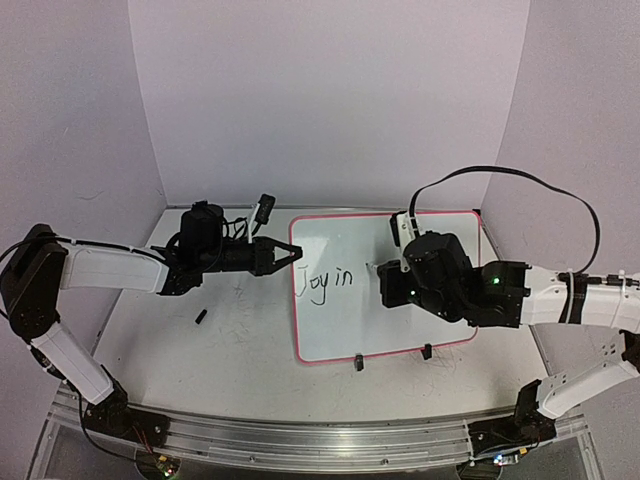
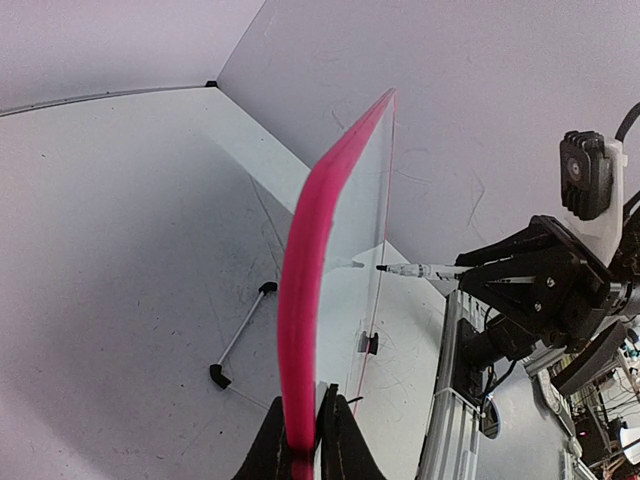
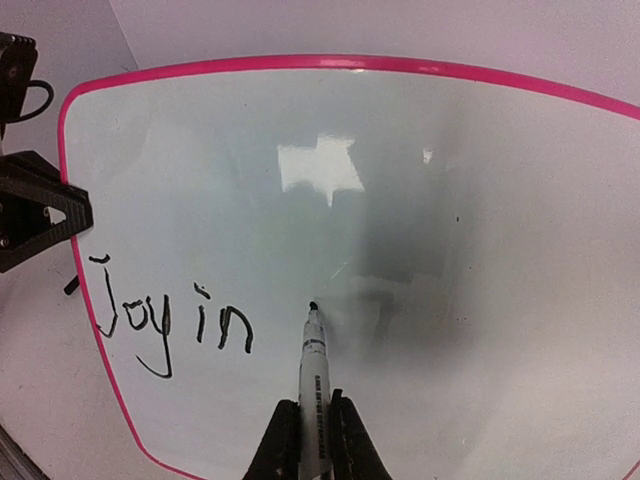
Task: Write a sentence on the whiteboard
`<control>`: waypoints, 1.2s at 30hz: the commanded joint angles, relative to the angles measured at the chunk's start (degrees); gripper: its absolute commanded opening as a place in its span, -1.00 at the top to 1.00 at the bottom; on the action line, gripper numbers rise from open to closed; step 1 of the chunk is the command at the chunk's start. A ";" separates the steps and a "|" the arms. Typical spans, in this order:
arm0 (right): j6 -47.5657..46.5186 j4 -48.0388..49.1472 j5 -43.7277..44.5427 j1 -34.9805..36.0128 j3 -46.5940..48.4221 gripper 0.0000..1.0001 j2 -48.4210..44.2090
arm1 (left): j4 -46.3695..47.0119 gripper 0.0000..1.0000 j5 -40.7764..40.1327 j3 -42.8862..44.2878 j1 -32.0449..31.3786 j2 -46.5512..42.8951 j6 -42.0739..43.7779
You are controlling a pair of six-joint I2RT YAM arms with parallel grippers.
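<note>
Whiteboard lies right of centre on the tabletop. The left tool pinches its left border, probably to steady it for writing. The right tool clamps a marker, its tip at the board just right of "Joy in", placed for the next word.

A: Left side, quick?
B: White-and-black left arm reaches in from the left, forearm roughly level over the desk, wrist pointing right. Black left gripper: fingers pinched on the pink edge of the white whiteboard.
A: Right side?
B: White-and-black right arm comes in from the right, elbow bent, wrist pointing left. Black right gripper clamped around a slim black-and-white marker pen, fingers either side of the barrel.
</note>
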 commanded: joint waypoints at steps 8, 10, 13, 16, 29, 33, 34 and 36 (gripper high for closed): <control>-0.02 1.86 2.10 -0.14 2.56 1.00 1.53 | -0.37 1.00 -4.56 -0.50 0.22 -1.35 0.68; 0.37 1.86 2.30 -0.15 2.35 1.00 1.71 | -0.37 1.00 -4.55 -0.59 0.22 -1.38 0.67; 0.59 1.86 2.83 -0.09 2.18 1.00 1.95 | -0.38 1.00 -4.48 -0.55 0.22 -1.42 0.61; 0.65 1.86 3.32 -0.14 2.26 1.00 1.88 | -0.37 1.00 -4.39 -0.52 0.22 -1.47 0.60; 2.67 0.22 0.18 -0.11 -0.40 1.00 0.91 | -0.39 1.00 -4.33 -0.45 0.22 -1.26 0.70; 3.60 0.02 -0.88 -0.10 -1.14 1.00 1.08 | -0.38 1.00 -4.32 -0.32 0.24 -1.21 0.68; 3.74 0.01 -1.03 -0.03 -1.33 1.00 1.08 | -0.37 1.00 -4.31 -0.32 0.22 -1.19 0.68; 3.98 -0.10 -1.15 0.03 -1.54 1.00 1.03 | -0.40 1.00 -4.36 -0.38 0.20 -1.27 0.61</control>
